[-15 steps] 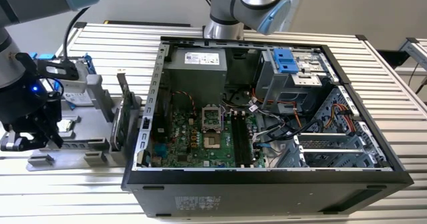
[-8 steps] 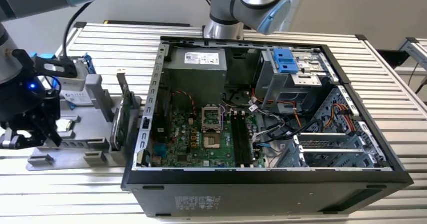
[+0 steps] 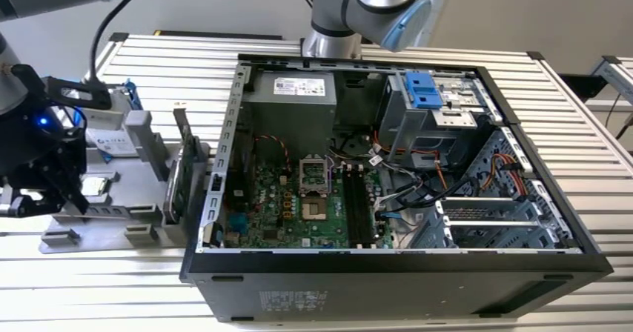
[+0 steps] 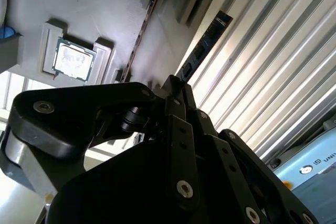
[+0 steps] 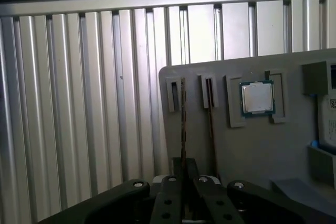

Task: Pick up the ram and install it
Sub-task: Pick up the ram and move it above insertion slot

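In the first wrist view the pincer (image 5: 184,167) has its fingers drawn together on the near end of the ram (image 5: 182,119). The ram is seen edge-on as a thin stick and is held clear above a grey parts tray (image 5: 247,156), with the tray's outermost slot empty, just beside the tray's edge. A second thin stick (image 5: 211,114) stands in the next slot, close by and parallel. Past that a square processor chip (image 5: 257,98) lies flat in its own recess. The tray rests on the ribbed metal bench (image 5: 79,103). In the exterior view the pincer hangs over the tray at the exterior view's left. A hard drive in a blue frame (image 3: 109,138) and an upright green expansion card (image 3: 183,173) share the tray. The open computer case (image 3: 396,273) lies just beside the tray on the exterior view's right, with its green motherboard (image 3: 287,206) exposed.
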`<state>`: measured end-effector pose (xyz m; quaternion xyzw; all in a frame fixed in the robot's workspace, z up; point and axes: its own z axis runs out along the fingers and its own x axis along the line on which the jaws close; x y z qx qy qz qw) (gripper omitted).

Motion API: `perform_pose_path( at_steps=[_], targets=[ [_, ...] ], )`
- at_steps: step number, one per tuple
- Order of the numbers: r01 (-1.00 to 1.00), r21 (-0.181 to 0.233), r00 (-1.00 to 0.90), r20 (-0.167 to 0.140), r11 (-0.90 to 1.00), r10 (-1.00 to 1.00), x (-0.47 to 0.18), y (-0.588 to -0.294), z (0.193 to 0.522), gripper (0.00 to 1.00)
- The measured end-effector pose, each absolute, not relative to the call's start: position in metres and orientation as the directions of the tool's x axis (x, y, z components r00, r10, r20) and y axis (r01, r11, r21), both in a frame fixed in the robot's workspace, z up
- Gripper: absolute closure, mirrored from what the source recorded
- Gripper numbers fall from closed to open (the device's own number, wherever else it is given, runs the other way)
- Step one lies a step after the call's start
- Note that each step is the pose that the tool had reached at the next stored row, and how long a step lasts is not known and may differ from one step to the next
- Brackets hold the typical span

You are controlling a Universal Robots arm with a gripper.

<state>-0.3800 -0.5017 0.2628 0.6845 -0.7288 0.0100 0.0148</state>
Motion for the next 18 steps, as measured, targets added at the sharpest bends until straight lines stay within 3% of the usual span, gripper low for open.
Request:
perform_pose_path(
  at_steps=[18],
  targets=[
    [-0.998, 0.006, -0.062, 0.035, 0.063, -0.997, -0.380, -0.502, 0.281, 1.00]
  ],
)
